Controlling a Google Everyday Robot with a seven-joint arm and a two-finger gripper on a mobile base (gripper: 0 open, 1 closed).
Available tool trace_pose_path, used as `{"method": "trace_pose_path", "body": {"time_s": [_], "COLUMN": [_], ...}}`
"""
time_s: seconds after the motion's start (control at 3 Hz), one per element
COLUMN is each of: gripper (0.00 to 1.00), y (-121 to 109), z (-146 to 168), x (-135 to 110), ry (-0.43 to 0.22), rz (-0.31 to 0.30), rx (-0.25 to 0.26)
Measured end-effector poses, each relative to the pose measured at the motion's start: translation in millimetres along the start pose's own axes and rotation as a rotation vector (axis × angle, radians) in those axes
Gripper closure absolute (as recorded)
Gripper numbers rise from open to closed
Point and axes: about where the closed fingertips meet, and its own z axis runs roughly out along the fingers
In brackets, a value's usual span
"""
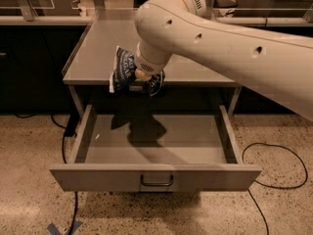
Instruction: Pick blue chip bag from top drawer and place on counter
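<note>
Blue chip bag (123, 71): we see it in the air, off the drawer floor, level with the near edge of the counter (98, 58) and a little left of centre. It stands roughly upright and tilted, white edge to the left, and a dark corner of it shows on the right side of the gripper (142, 77).
Gripper: it sits tucked under the wrist of the arm (220, 48), at the counter's near edge and above the far part of the top drawer (98, 176). Its jaws are clamped on the blue chip bag, and we make out one tan fingertip (143, 74) pressed against the bag.
Arm: thick and cream-coloured, it comes in from the right, crosses over the counter and bends down at the wrist.
Top drawer: it is pulled out toward us, and its grey floor carries a dark shadow (142, 129) of bag and gripper.
Handle (157, 182): a small dark bar at the middle of the drawer's front panel.
Counter: a flat grey top behind and above the drawer, with the arm covering much of its right half.
Floor (29, 180): speckled tan. A black cable (279, 165) loops to the right of the drawer, another cable (63, 146) runs down on the left, and blue tape (54, 227) lies at the near left.
Cabinets (29, 67): dark, with pale tops, flanking the counter on the left and right.
</note>
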Motion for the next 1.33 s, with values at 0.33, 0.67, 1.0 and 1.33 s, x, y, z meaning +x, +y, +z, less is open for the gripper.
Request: {"method": "trace_pose_path", "body": {"time_s": [0.33,0.67,1.0,1.33], "gripper": [1.0,1.0,1.0,1.0], "y": [-7.8,-16.6,-26.1,-35.7], "z": [6.1,10.9,15.7,21.5], "x": [-8.2,-17.5,-27.4,-35.8], "ry": [0.016,0.033,0.047,0.06], "rz": [0.013,0.028,0.042,0.058], "rx": [-0.003,-0.001,0.001,-0.001]}}
